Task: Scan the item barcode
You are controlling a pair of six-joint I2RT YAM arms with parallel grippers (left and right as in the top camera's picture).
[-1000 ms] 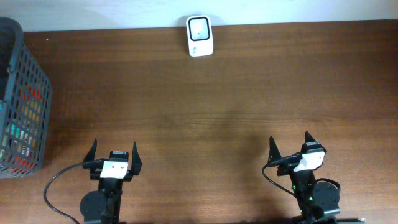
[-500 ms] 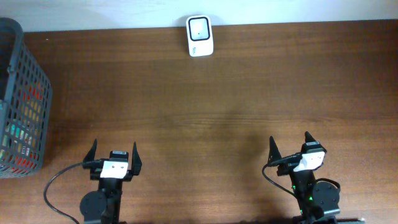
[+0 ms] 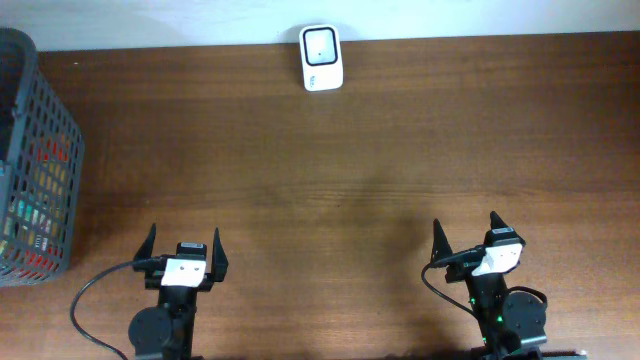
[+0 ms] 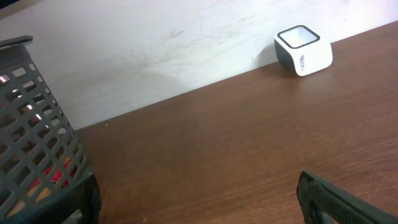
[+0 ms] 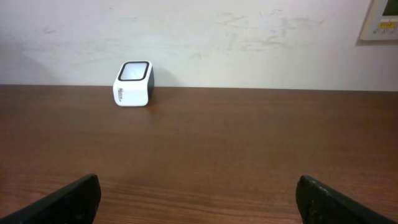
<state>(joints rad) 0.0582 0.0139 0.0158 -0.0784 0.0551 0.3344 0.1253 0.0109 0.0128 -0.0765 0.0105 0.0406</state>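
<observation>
A white barcode scanner (image 3: 321, 58) with a dark window stands at the table's far edge against the wall; it also shows in the left wrist view (image 4: 303, 50) and the right wrist view (image 5: 134, 83). Colourful items (image 3: 45, 170) lie inside a dark mesh basket (image 3: 20, 45) at the far left, seen only through the mesh. My left gripper (image 3: 184, 250) sits open at the near left with nothing between its fingers (image 4: 199, 199). My right gripper (image 3: 466, 235) sits open at the near right, also holding nothing (image 5: 199, 196).
The mesh basket (image 4: 37, 124) stands close to the left gripper's left side. Bare brown tabletop (image 3: 340, 170) stretches between both grippers and the scanner. A white wall runs behind the table's far edge.
</observation>
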